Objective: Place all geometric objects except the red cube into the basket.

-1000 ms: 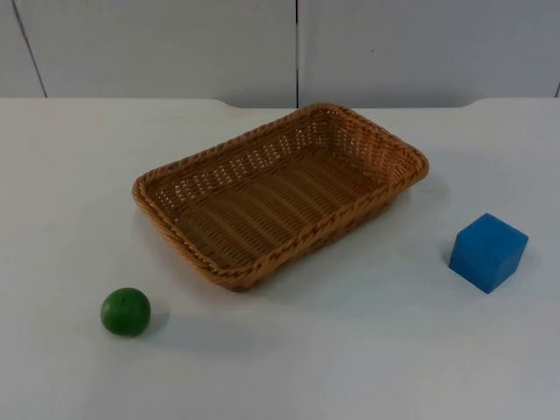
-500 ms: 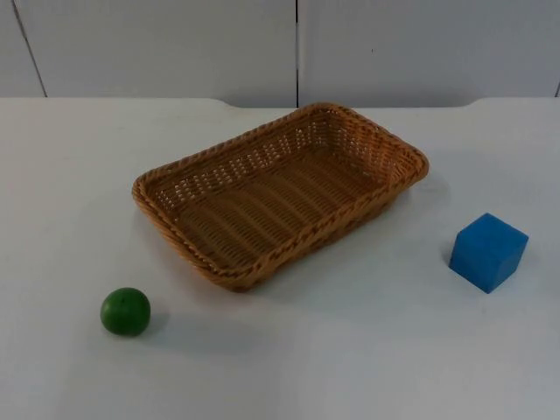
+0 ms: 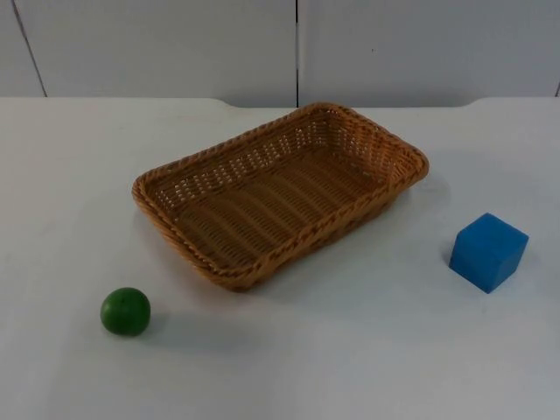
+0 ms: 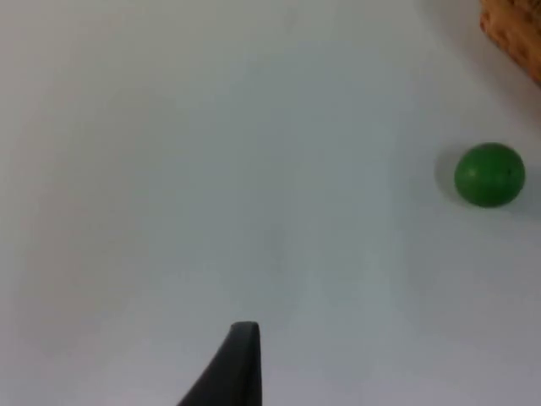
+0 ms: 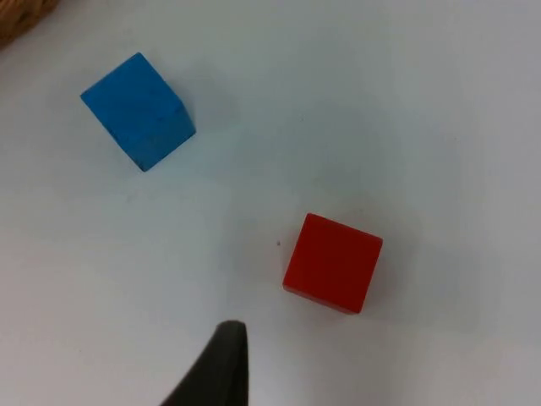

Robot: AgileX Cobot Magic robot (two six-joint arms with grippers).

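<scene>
Left gripper (image 4: pixel 240 368): above white table (image 4: pixel 169 169), green ball (image 4: pixel 489 174) well ahead and off to one side, basket (image 4: pixel 514 34) beyond it; empty, whether open or closed impossible to tell. Right gripper (image 5: pixel 221 364): red cube (image 5: pixel 332 263) near ahead, blue cube (image 5: pixel 138 111) farther; likewise empty, and whether open or closed likewise impossible to tell.

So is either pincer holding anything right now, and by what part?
Nothing is held. The green ball, blue cube and red cube all sit free on the table, and the basket is empty.
</scene>
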